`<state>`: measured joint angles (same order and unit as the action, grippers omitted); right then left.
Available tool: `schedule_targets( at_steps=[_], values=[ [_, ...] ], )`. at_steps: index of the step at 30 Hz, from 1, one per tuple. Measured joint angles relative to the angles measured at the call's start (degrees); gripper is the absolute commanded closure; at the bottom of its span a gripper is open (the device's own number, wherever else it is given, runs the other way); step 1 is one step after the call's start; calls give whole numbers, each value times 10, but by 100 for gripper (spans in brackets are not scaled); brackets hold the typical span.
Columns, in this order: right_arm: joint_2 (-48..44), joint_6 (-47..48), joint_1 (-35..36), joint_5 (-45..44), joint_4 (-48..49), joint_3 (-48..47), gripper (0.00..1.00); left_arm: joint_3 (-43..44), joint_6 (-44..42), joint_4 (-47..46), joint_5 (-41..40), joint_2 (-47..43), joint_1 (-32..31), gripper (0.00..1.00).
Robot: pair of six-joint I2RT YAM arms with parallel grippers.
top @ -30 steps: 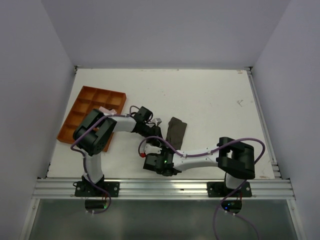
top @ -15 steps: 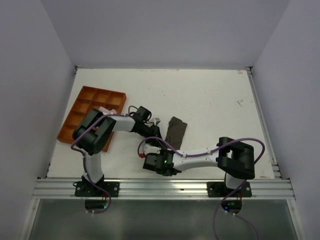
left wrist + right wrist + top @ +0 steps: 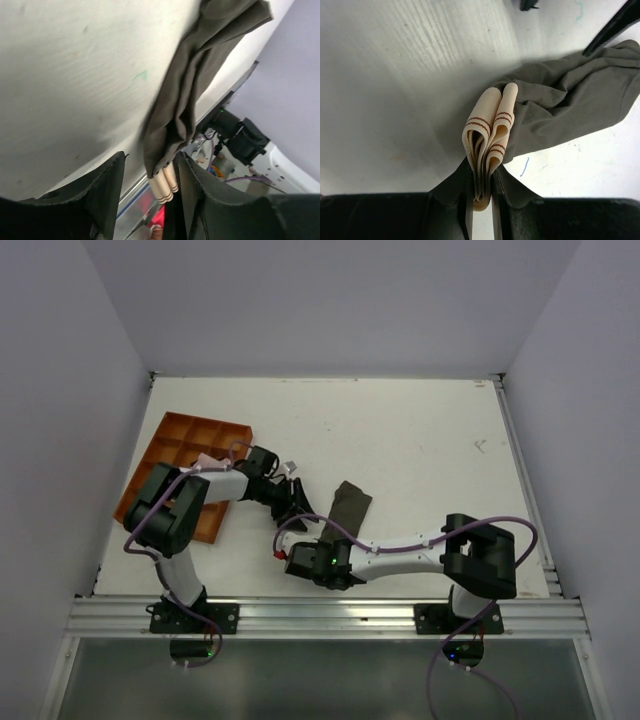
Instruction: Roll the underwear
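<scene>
The underwear [image 3: 347, 506] lies as a narrow, bunched dark brownish-grey strip on the white table, between the two arms. Its tan waistband [image 3: 489, 131], with thin brown stripes, is folded into several layers at the near end. My right gripper [image 3: 482, 170] is shut on that folded waistband, and the dark cloth [image 3: 565, 107] trails away to the right. My left gripper [image 3: 150, 157] stands open, clear of that end. The waistband [image 3: 164, 186] is beyond its fingers and touches neither of them. From above, the left gripper [image 3: 297, 506] sits just left of the garment.
An orange compartment tray [image 3: 175, 435] lies at the left of the table, partly under the left arm. The aluminium rail [image 3: 330, 615] runs along the near edge. Plain walls close in the table on three sides.
The left gripper has opened and let go of the waistband, and the left arm has drawn back to the left. The right gripper has shut on the waistband's near end.
</scene>
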<state>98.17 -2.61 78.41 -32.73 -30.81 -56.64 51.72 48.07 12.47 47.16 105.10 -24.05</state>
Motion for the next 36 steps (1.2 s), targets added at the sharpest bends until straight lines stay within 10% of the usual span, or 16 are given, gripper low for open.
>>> schedule_targets(
  at_steps=[10, 36],
  values=[
    [-57, -11, -43, 134, 0, 11, 100, -86, -53, -40, -49, -87, -1, 45],
    [-79, -38, -182, 402, 52, 40, 100, -353, 8, -555, 43, -160, -1, 55]
  ],
)
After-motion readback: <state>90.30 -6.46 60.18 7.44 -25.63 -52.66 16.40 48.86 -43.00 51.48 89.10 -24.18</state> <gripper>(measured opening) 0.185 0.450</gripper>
